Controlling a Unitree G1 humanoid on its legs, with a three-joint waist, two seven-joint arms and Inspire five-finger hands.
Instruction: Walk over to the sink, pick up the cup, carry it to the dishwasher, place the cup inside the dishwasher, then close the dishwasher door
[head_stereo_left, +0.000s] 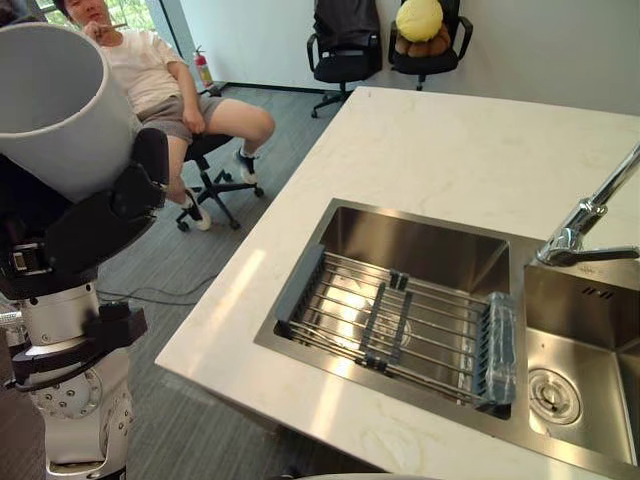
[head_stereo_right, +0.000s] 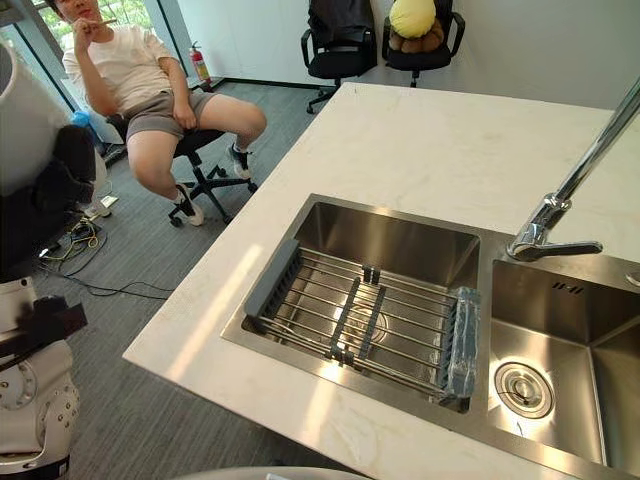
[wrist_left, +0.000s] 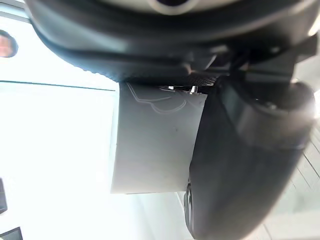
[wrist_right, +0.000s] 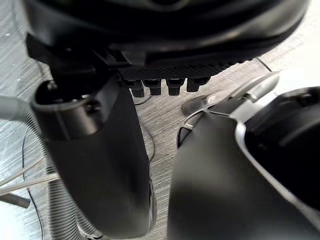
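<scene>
Left eye view: the left hand (head_stereo_left: 110, 215) is raised at the left, curled round a pale grey cup (head_stereo_left: 55, 100) whose open mouth tips toward the camera. The cup is well apart from the sink (head_stereo_left: 420, 245). The sink is set in a white counter (head_stereo_left: 450, 150). A wire rack (head_stereo_left: 400, 320) lies across its left basin, and the faucet (head_stereo_left: 585, 220) stands behind the divider. A person (head_stereo_left: 150, 80) sits beyond the counter.

Right eye view: two black chairs (head_stereo_right: 335, 40) stand by the far wall.

Left wrist view: the thumb (wrist_left: 240, 165) presses on the cup's wall.

Right wrist view: the right hand (wrist_right: 100, 165) hangs over grey floor (wrist_right: 165, 125); it is open and empty.
</scene>
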